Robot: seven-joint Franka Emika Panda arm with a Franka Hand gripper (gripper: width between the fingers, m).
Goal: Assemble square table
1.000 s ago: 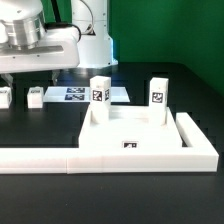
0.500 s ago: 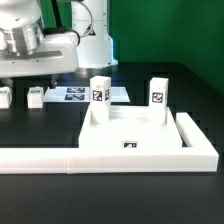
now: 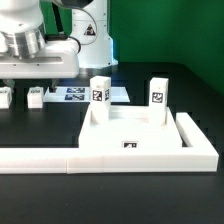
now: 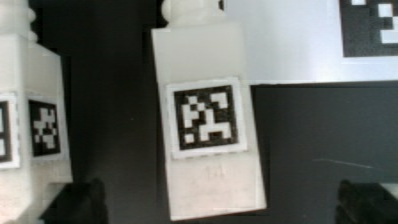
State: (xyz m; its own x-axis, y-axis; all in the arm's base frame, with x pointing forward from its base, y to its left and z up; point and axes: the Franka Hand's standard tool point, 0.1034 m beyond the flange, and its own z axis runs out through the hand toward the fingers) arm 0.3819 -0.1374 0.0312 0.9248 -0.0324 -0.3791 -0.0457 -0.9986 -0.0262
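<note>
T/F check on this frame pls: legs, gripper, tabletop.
1. Two upright legs stand on the tabletop. True.
2. The gripper is shut on a leg. False: it is open, with its fingers either side of a lying leg, not touching it.
3. All four legs are mounted. False: two loose legs lie on the black table at the exterior view's left.
4. Both upright legs show a tag. True.
</note>
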